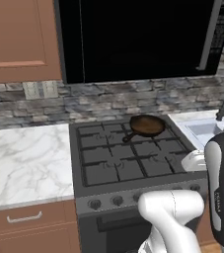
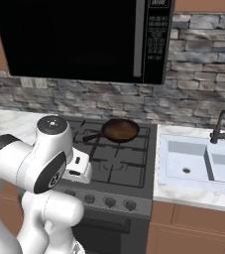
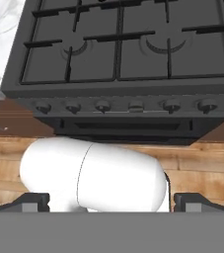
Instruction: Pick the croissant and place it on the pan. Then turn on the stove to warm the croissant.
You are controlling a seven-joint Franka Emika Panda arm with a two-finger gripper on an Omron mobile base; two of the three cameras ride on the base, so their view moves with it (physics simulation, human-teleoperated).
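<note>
Pan (image 1: 147, 125) is sitting empty at the back of the stove (image 1: 128, 158) | I am not seeing any croissant | I cannot tell if my claw is wide or narrow | everything is waiting to be done

The stove (image 1: 128, 163) grates lie bare except at 1 o'clock, where the pan (image 1: 147, 125) sits on the back burner, handle reaching toward 7. The dark microwave (image 1: 138, 37) hangs low overhead. At 9 o'clock, open marble desk (image 1: 19, 158); at 3, the sink (image 2: 203, 161) and faucet (image 2: 220, 126)
</note>
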